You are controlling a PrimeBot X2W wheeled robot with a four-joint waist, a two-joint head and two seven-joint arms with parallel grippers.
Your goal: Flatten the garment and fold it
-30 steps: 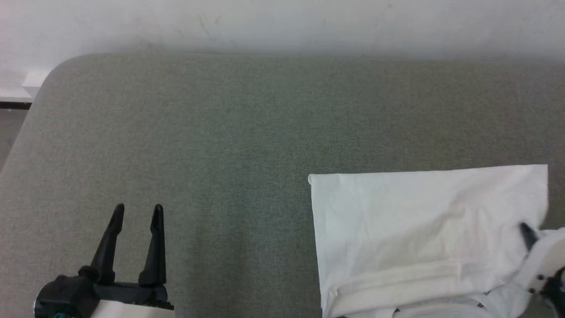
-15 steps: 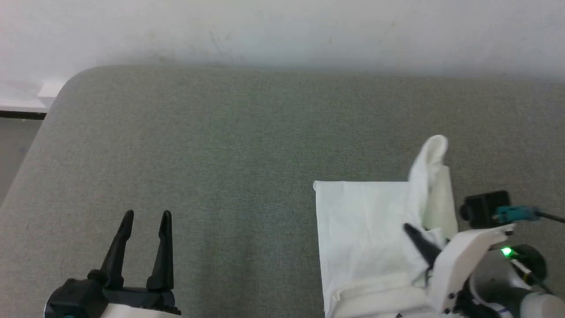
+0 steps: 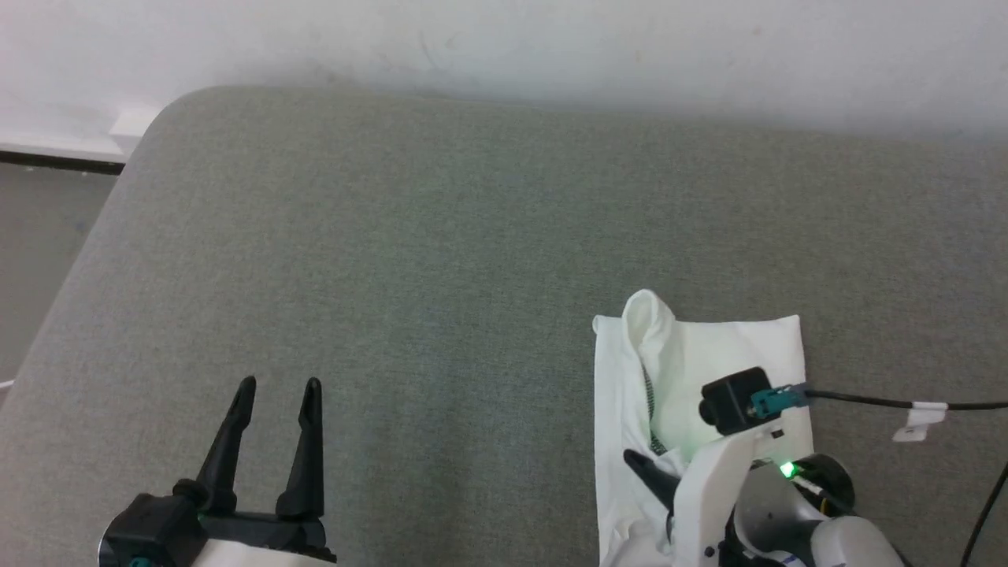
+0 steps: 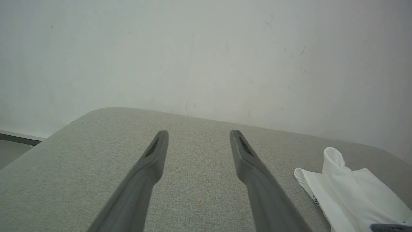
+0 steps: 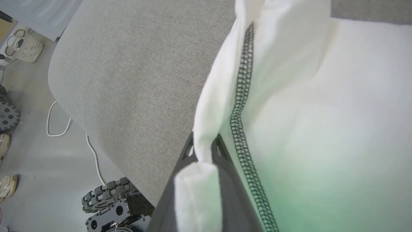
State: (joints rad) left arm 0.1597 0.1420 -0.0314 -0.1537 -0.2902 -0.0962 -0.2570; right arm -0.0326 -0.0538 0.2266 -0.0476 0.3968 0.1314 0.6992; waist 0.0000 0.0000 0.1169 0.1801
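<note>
Garment sits lower right in head view, partly folded on the grey bench, one fold raised. My right claw is clamped on its edge beside the zigzag stitching. My left claw is at lower left, fingers apart, well clear of the cloth.

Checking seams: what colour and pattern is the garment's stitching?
Dark zigzag stitching on white garment; clearest in right wrist view.

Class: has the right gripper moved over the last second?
Yes. The right gripper, shut on the garment, has swept left: from the garment's right edge to near its left corner, which stays put on the table.
</note>
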